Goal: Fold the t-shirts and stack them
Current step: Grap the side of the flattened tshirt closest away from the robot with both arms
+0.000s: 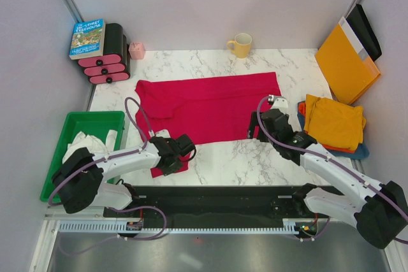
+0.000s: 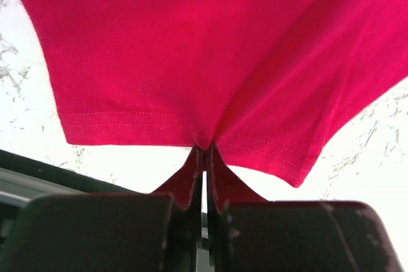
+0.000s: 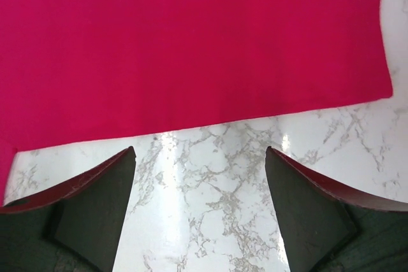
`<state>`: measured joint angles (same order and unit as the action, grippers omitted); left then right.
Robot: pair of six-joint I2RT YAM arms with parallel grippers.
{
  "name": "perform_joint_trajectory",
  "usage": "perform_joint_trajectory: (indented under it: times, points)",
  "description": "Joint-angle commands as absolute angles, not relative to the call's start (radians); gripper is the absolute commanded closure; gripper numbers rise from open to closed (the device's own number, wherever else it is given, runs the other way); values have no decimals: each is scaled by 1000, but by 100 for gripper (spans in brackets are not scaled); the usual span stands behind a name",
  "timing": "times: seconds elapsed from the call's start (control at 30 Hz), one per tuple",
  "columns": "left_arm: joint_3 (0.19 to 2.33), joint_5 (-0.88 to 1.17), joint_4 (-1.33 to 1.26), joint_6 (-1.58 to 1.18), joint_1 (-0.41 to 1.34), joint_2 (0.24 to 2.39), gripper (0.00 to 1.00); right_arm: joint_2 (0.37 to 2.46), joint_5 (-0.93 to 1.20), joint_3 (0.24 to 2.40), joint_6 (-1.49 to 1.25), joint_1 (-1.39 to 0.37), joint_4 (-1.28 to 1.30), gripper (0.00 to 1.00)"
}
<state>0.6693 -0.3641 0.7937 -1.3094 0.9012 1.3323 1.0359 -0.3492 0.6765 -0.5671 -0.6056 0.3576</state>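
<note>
Marble tabletop (image 1: 255,157) carries the crimson t-shirt (image 1: 210,106); left gripper (image 2: 204,169) pinches its hem tight, while right gripper (image 3: 199,152) gapes wide, holding nothing.

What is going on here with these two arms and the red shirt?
A crimson t-shirt lies spread on the marble table. The left gripper has its jaws shut on the near hem, at the shirt's left end. The right gripper hovers before the near edge, jaws open, holding nothing. A stack of folded shirts sits at the right, mustard-yellow on top.
</note>
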Motion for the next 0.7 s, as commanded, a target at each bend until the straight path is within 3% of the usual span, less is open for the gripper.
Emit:
perform_joint_trajectory:
  times: [0.0,0.1,0.2,0.23,0.33,0.67]
  points:
    - [693,-391,883,-1269,920,1258,98,1089,-423,664,-656,-526,413,12]
    - [701,-413,916,-1261,920,1207,98,1158,-397,667,-664,-447,416,16]
    - [695,-405,919,-1247,919,1193,98,1210,-403,689,-669,-404,414,26]
    - [689,-399,917,-1238,920,1196,98,1242,-405,695,-675,-394,413,35]
    - [687,-388,914,-1215,919,1203,98,1298,-437,715,-698,-379,411,42]
    - [690,-393,910,-1163,919,1166,98,1354,-515,713,-749,-308,437,43]
